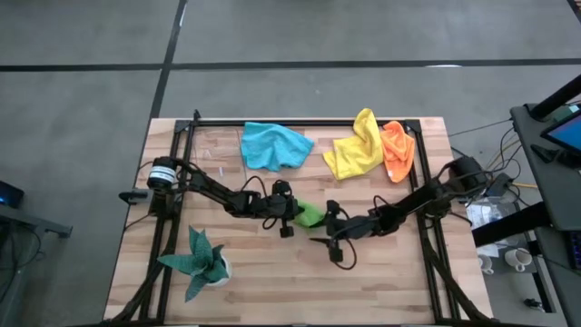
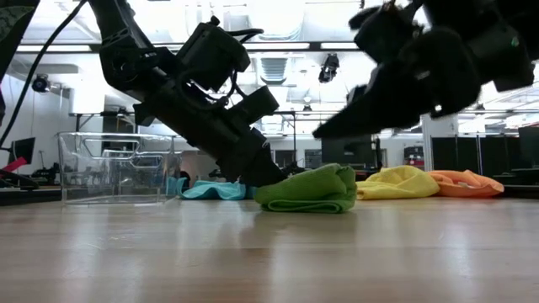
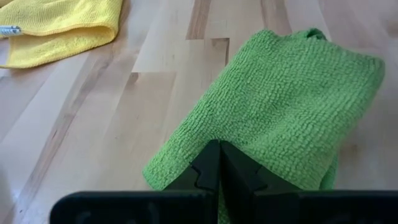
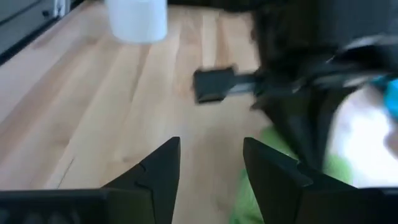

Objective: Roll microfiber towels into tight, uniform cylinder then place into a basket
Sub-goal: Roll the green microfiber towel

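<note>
A lime green towel, bunched into a thick folded lump, lies on the wooden table at its middle. My left gripper reaches it from the table's left, slanting down, shut at the towel's left end. My right gripper hangs open above the table, just right of and nearer than the towel, with nothing between its fingers. Blue, yellow and orange towels lie loosely spread along the far edge. The clear basket stands on the table at the low view's left. My left gripper's shut fingertips rest on the green towel's top layer near its left end, coming slanting down from the table's left. Whether any cloth is pinched between them I cannot tell. The towel lies bunched on the table under them.
A dark teal plant in a white pot stands near the front left. A black metal frame runs around the table's edges. Bare wood lies toward the near edge.
</note>
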`<control>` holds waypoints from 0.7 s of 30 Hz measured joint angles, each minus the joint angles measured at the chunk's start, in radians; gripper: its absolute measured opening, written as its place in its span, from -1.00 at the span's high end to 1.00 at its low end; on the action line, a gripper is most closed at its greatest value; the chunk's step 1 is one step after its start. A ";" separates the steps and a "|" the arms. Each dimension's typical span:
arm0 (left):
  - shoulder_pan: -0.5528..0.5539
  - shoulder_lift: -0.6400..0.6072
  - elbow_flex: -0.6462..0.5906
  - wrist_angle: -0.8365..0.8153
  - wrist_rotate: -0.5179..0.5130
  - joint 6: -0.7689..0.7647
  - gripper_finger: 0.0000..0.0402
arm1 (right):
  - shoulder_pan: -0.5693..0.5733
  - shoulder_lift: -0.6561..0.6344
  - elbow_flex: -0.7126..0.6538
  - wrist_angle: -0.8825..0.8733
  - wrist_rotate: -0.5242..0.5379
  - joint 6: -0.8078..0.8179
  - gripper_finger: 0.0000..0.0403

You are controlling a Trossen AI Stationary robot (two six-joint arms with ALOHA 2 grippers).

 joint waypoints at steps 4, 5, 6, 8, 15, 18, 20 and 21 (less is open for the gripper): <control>0.000 0.000 0.000 0.001 0.001 0.000 1.00 | -0.001 -0.031 -0.019 0.005 0.172 -0.008 0.23; 0.000 0.000 0.000 0.001 0.001 0.000 1.00 | -0.001 -0.031 -0.025 0.003 0.220 0.000 0.27; 0.000 0.000 0.000 0.001 0.002 0.000 1.00 | -0.003 -0.028 -0.031 0.004 0.252 0.012 0.31; 0.000 0.000 0.000 0.001 0.002 0.000 1.00 | -0.011 -0.018 -0.042 0.005 0.274 0.044 0.41; 0.000 0.000 0.000 0.004 0.004 -0.001 1.00 | -0.020 0.078 -0.052 0.079 0.256 0.108 0.91; 0.000 0.000 0.000 0.004 0.004 -0.001 1.00 | -0.020 0.110 -0.044 0.116 0.168 0.092 0.93; 0.000 -0.001 0.000 0.003 0.004 0.003 1.00 | -0.020 0.123 -0.039 0.118 0.116 0.080 0.94; -0.001 -0.003 0.000 0.002 0.004 0.006 1.00 | -0.020 0.126 -0.039 0.116 0.099 0.080 0.95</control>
